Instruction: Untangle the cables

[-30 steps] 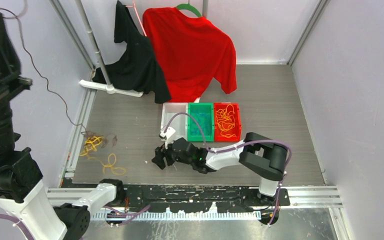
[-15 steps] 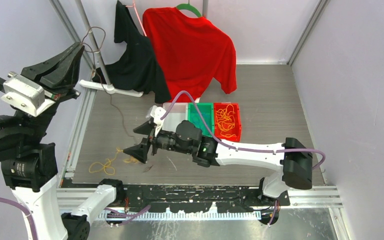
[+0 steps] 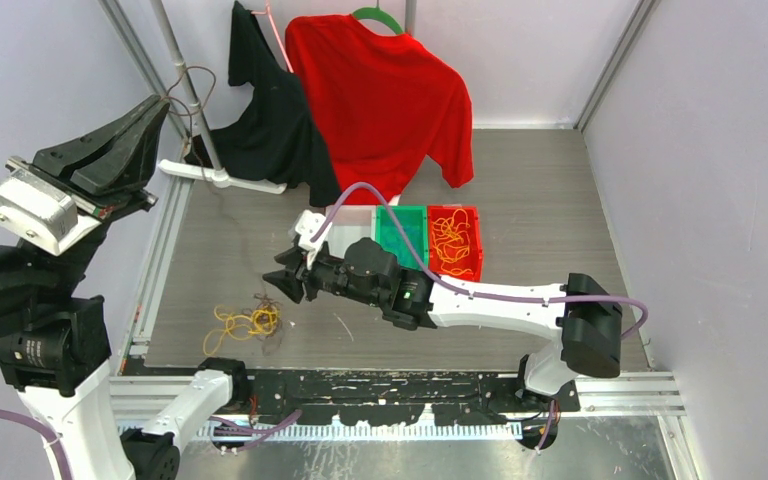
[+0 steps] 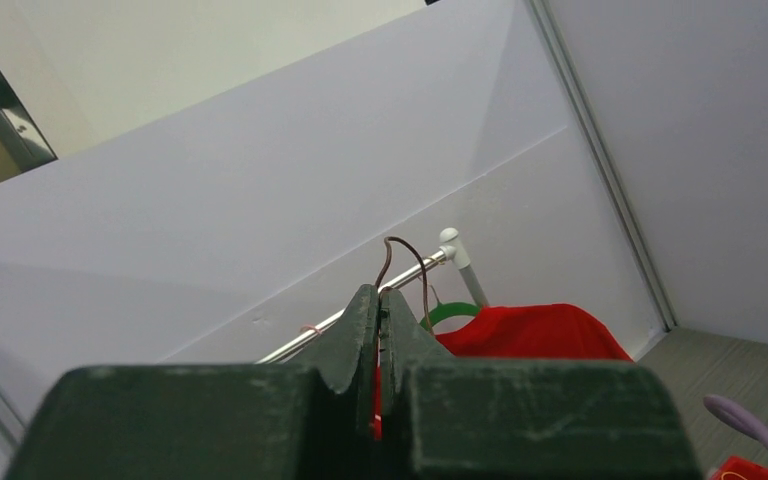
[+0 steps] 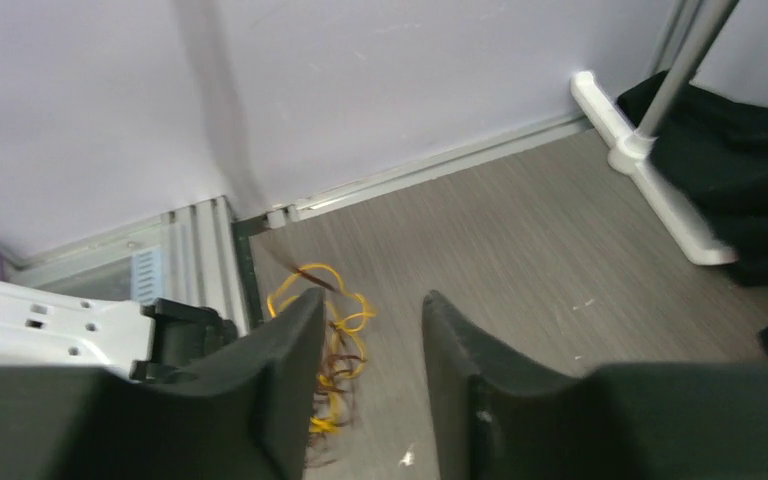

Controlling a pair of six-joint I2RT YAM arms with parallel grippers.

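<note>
My left gripper is raised high at the far left and shut on a dark brown cable, which hangs from its tip down to a tangle on the floor. The brown loop shows above the shut fingertips in the left wrist view. The tangle of orange-yellow and brown cables lies near the table's front left edge. My right gripper is open and empty, just right of and above the tangle. The right wrist view shows the tangle past the left finger.
A white bin, a green bin with blue cables and a red bin with orange cables stand mid-table. A red shirt and black garment hang on a rack at the back. An aluminium rail borders the left.
My right gripper has pulled up from the tangle. The tangle has bunched and shifted slightly right. My left gripper has come down a little with the brown cable.
</note>
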